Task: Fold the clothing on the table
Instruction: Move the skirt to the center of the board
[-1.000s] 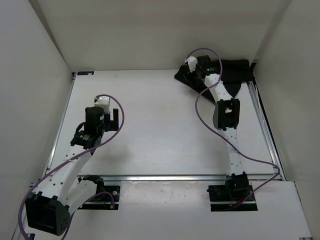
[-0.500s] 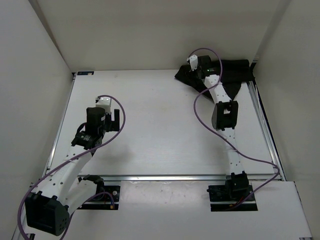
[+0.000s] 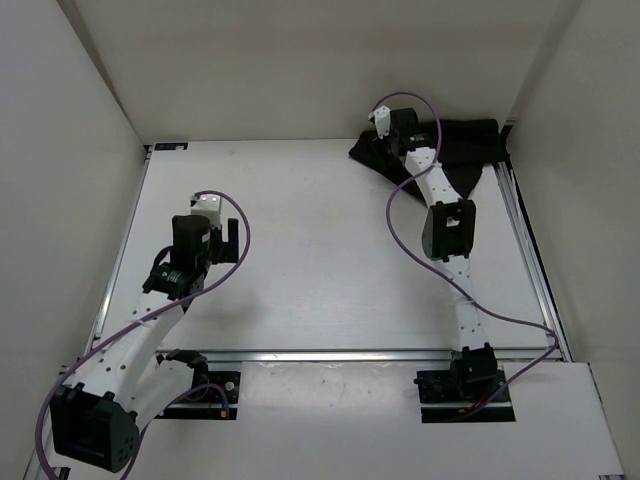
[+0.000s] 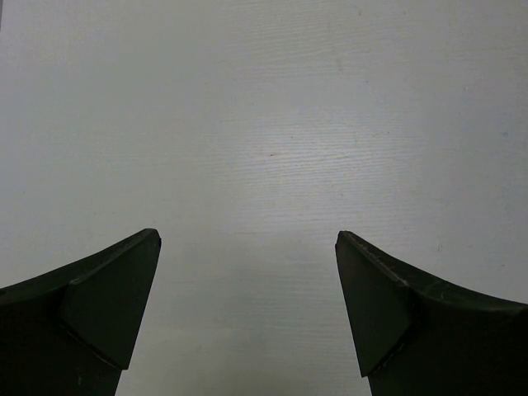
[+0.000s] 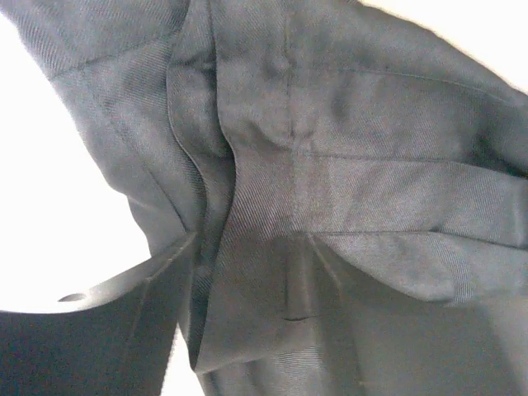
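The clothing, a black pleated garment, lies bunched in the far right corner of the table. My right gripper is down on its left end. In the right wrist view the clothing fills most of the frame, and a raised fold of it sits inside my right gripper, whose jaws stand apart, the left one touching the fabric edge. My left gripper hovers over the left half of the table, far from the clothing. In its wrist view the left gripper is wide open over bare table.
White walls close in the back and both sides. Metal rails run along the right and near edges. Purple cables loop off both arms. The right arm stretches diagonally across the table's right half.
The right wrist has crept a little toward the back wall, onto the clothing. The left arm has not moved.
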